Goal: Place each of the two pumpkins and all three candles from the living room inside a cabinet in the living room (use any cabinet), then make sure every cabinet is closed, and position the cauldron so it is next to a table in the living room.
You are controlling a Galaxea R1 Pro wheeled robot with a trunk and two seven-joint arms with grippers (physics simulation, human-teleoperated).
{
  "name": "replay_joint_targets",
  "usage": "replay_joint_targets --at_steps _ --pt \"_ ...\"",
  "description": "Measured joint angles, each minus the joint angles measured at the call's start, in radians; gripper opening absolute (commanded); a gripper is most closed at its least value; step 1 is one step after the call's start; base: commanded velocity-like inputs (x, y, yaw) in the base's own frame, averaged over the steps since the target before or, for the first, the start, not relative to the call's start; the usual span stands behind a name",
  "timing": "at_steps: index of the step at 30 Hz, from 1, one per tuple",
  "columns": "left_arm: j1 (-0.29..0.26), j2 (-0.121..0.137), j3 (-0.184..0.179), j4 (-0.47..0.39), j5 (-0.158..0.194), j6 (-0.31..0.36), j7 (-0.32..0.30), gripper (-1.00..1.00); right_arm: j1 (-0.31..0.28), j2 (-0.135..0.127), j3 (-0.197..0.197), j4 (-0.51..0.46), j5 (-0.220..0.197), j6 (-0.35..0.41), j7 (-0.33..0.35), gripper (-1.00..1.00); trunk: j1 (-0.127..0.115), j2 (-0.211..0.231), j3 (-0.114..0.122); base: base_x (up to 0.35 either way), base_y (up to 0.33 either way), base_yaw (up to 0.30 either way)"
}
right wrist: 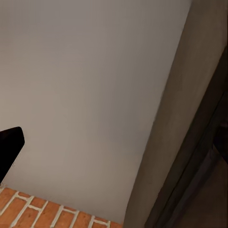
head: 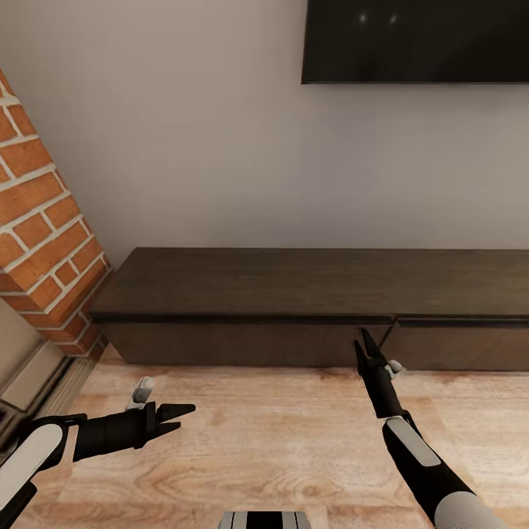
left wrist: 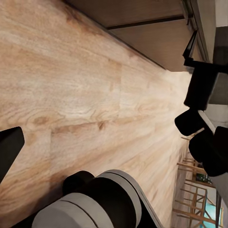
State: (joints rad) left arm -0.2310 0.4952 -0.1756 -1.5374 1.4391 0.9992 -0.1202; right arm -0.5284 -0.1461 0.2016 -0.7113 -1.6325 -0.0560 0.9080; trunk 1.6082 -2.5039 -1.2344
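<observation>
The long dark-brown cabinet [head: 308,283] stands against the wall with its drawer fronts shut; its front also runs along the floor in the left wrist view [left wrist: 156,42]. My right gripper [head: 361,342] is open and empty, with its tips just in front of the left drawer front, near the seam between two drawers. My left gripper [head: 184,416] hovers open and empty over the wooden floor, well short of the cabinet and pointing right. One dark fingertip [left wrist: 8,149] shows in the left wrist view. The pumpkins, candles, cauldron and coffee table are out of view.
A red brick column [head: 44,242] juts out at the cabinet's left end. A dark TV [head: 415,40] hangs on the pale wall above. Light wooden floor [head: 257,448] stretches between me and the cabinet. Wooden chair legs [left wrist: 194,190] show far off.
</observation>
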Motion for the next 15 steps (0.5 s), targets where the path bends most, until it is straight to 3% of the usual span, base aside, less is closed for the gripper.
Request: replay_joint_targets --at_steps 4,7,15 --pt "0.0 0.0 0.0 0.0 0.0 0.0 0.0 1.0 0.0 -0.001 -0.039 0.051 0.001 0.001 0.0 1.0 0.0 0.0 0.0 0.0 0.0 0.0" --pt "0.0 0.0 0.0 0.0 0.0 0.0 0.0 1.0 0.0 -0.001 -0.047 0.092 0.0 0.002 0.007 1.0 0.0 0.0 0.0 0.0 0.0 0.0" --pt "0.0 0.0 0.001 0.0 0.0 0.0 0.0 1.0 0.0 -0.001 -0.049 0.118 -0.001 0.002 0.014 1.0 0.004 -0.002 -0.031 0.0 0.0 0.0"
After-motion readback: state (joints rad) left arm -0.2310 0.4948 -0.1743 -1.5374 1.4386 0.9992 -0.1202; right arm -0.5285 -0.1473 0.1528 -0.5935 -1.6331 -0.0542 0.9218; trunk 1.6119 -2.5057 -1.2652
